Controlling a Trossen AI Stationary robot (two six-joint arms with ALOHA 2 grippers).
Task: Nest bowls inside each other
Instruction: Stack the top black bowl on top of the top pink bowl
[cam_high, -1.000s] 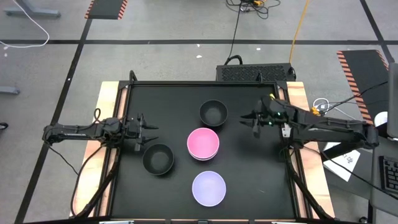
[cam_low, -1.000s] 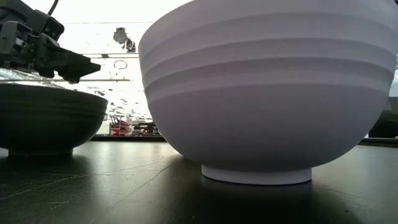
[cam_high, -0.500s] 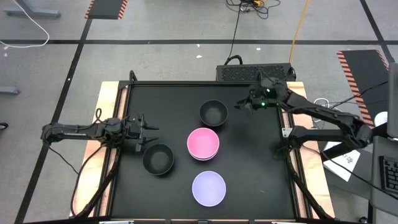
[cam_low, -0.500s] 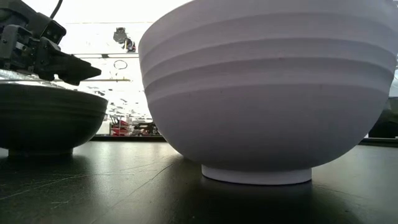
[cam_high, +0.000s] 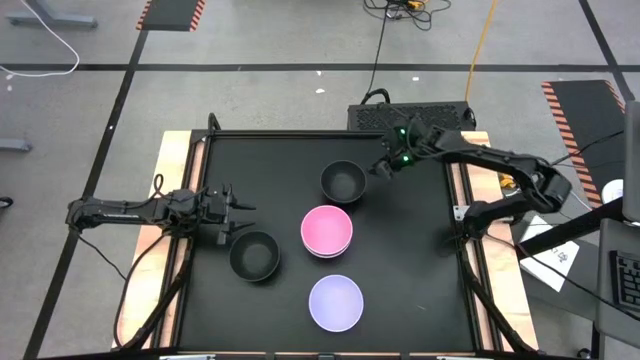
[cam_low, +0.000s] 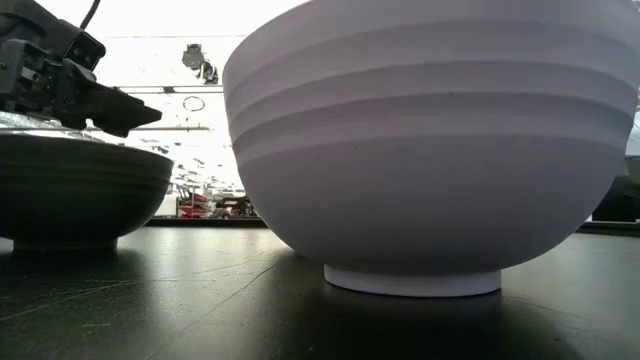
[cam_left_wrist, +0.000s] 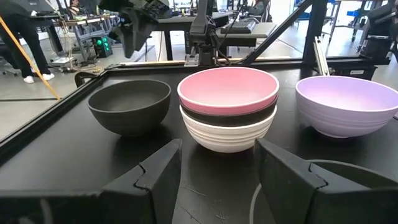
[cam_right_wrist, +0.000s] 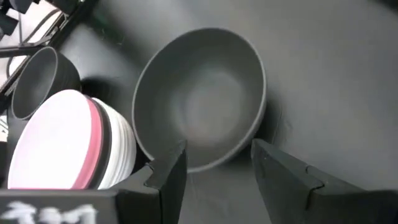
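Near the far edge of the black desk (cam_high: 200, 320), the right gripper (cam_high: 383, 168) hangs just beside a lone black bowl (cam_high: 343, 182), on that bowl's right, its fingers spread wide with nothing between them. From its own wrist, that bowl (cam_right_wrist: 202, 96) sits straight ahead, open side up, with bare desk around its far rim.

At the middle stands a stack (cam_high: 327, 231): a pink bowl (cam_left_wrist: 228, 91) on top, a black one under it and a white bowl (cam_left_wrist: 227, 132) at the bottom. It sits close to the lone black bowl, with only a thin strip of desk between them.

The lavender bowl (cam_high: 335, 303) stands alone toward the near edge, apart from the stack, with open surface on both its sides.

On the left side, the left gripper (cam_high: 234, 212) hovers just above and beside another black bowl (cam_high: 254, 256), fingers parted and empty. The raised rim of the desk runs close behind that arm. Wide bare desk lies along the right side and the near left corner.
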